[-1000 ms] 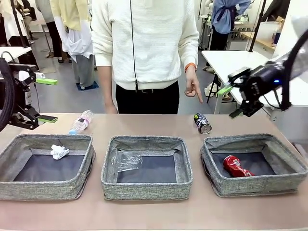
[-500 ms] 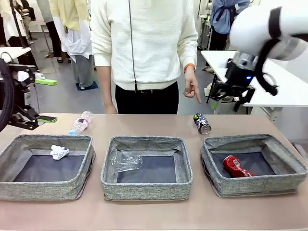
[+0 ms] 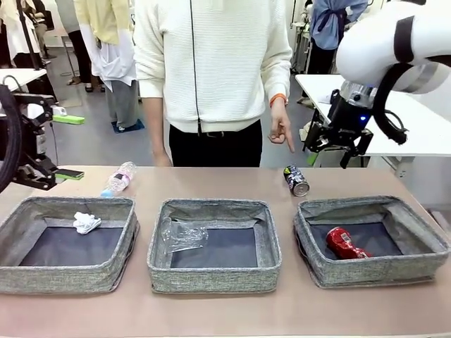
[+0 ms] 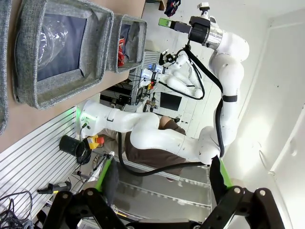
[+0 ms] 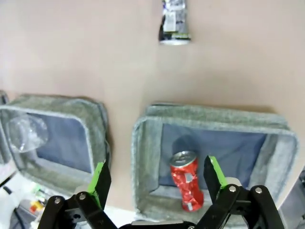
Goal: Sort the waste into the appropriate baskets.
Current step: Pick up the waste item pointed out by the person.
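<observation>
Waste lies partly in the bins and partly on the bare tabletop (image 3: 225, 310). The white tissue wad (image 3: 87, 222) sits in the left basket (image 3: 67, 278), and a crushed clear bottle (image 3: 183, 234) rests against the left wall of the middle basket (image 3: 211, 278). The red dented can (image 3: 345, 243) lies on its side in the right basket (image 3: 373, 271). Two pieces lie near the tabletop's far edge: a clear bottle (image 3: 118, 178) toward the far left corner, behind the left basket, and the dark can (image 3: 297, 180) right of the middle, just behind the right basket's far left corner. A person's hand (image 3: 282, 130) points a finger down toward that can. The right jaws hang released and empty in the air near the hand, above the far right part of the tabletop. The left jaws are spread wide, empty, off the tabletop's left edge.
</observation>
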`<state>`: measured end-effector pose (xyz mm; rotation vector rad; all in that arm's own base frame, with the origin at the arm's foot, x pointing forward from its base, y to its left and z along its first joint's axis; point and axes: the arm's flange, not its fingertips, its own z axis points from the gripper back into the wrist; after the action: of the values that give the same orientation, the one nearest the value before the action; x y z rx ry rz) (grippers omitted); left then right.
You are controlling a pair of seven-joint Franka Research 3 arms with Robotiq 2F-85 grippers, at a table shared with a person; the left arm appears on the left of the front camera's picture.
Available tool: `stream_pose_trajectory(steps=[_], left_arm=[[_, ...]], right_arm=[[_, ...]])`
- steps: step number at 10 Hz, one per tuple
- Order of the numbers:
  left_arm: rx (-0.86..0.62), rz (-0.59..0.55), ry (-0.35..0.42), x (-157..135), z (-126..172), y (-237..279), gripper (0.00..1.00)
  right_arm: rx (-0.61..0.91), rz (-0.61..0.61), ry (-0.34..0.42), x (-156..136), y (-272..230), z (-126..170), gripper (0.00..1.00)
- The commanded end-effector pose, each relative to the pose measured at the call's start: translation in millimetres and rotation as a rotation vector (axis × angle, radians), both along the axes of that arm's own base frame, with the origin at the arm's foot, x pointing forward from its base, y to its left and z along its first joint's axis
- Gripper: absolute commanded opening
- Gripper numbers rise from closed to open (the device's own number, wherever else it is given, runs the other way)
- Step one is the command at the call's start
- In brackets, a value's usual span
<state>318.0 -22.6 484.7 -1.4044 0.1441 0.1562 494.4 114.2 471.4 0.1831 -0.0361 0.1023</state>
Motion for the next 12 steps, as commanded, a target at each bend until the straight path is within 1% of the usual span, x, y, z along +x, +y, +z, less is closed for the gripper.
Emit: stream_pose_trajectory(steps=[1, 2, 3, 4, 5, 6, 7, 8, 10, 12], left_arm=[[-0.018, 0.012, 0.012, -0.4, 4.9, -2.0, 1.0], [-0.018, 0.012, 0.012, -0.4, 4.9, -2.0, 1.0], [-0.018, 0.012, 0.012, -0.4, 4.9, -2.0, 1.0], [-0.018, 0.012, 0.012, -0.4, 4.9, -2.0, 1.0], [-0.018, 0.012, 0.012, -0.4, 4.9, -2.0, 1.0], [-0.018, 0.012, 0.012, -0.4, 4.9, -2.0, 1.0], [-0.018, 0.012, 0.012, -0.4, 4.9, -2.0, 1.0], [-0.018, 0.012, 0.012, -0.4, 4.9, -2.0, 1.0], [-0.018, 0.012, 0.012, -0.4, 4.9, -2.0, 1.0], [-0.018, 0.012, 0.012, -0.4, 4.9, -2.0, 1.0]], right_arm=[[-0.006, 0.079, -0.072, 40.5, -0.5, -25.0, 1.0], [-0.016, 0.014, -0.251, 70.1, -9.2, -42.4, 1.0], [0.09, 0.065, -0.281, 90.6, -17.0, -62.6, 1.0], [0.171, 0.045, -0.267, 102.3, -23.7, -78.0, 1.0], [0.165, 0.015, -0.279, 107.8, -28.4, -89.3, 1.0], [0.183, 0.051, -0.269, 110.5, -28.0, -96.6, 1.0], [0.184, 0.066, -0.215, 118.8, -27.4, -110.6, 1.0], [0.219, 0.098, -0.181, 124.4, -24.8, -124.1, 1.0], [0.181, 0.06, -0.143, 131.4, -19.7, -147.4, 1.0], [0.198, 0.022, -0.144, 132.4, -16.2, -160.7, 1.0]])
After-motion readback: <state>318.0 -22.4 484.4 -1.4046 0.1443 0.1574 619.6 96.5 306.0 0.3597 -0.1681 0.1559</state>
